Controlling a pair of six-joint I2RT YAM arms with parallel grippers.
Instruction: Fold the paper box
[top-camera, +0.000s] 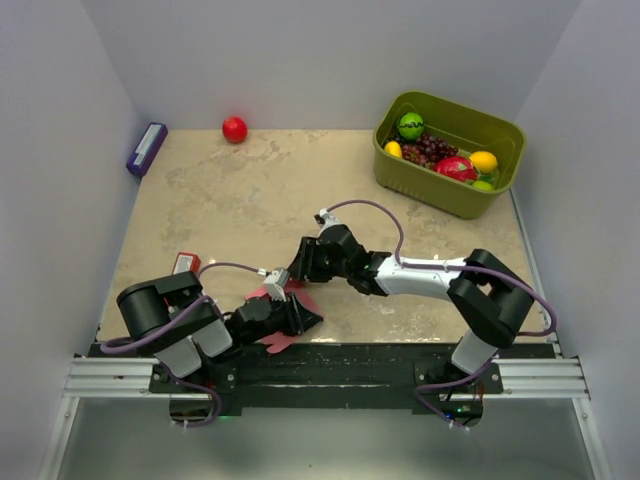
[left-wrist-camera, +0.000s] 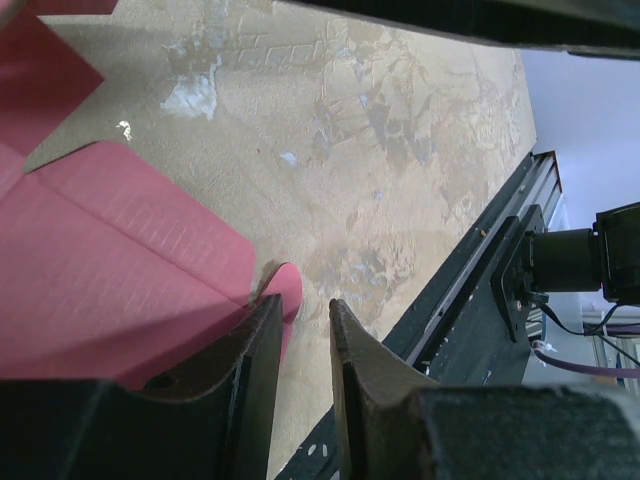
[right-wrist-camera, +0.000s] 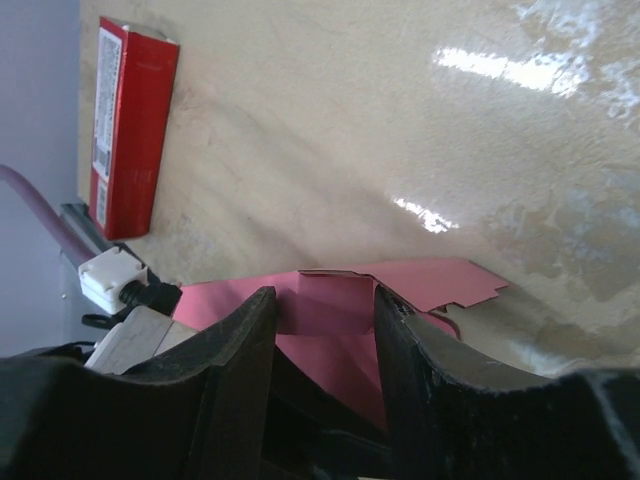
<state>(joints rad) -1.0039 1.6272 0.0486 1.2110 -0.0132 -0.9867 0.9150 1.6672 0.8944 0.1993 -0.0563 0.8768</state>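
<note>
While my two arms meet at the lower middle of the overhead frame, the paper box (top-camera: 308, 299) lies pink on the table (top-camera: 250, 200) beneath them, close to the bottom edge of the tabletop and mostly hidden by my wrists.

My left gripper (top-camera: 298, 318) sits with its fingertips at the right edge of the box, jaws a narrow slit apart. In its wrist view, bare tabletop shows down that slit and a rounded tab of the box sits at its mouth. I cannot tell whether either finger touches the tab.

My right gripper (top-camera: 293, 284) is angled in from the right, just above the left one. Its jaws stand wider apart, and in its wrist view a raised flap of the box shows between them. The rest of the blank spreads to the left and right in that frame.

A red packet (right-wrist-camera: 130, 125) with a white label lies at that view's upper left, apart from the box. In the overhead frame a green basket (top-camera: 450, 205) of fruit stands at the upper right and a red ball (top-camera: 234, 129) at top centre.
</note>
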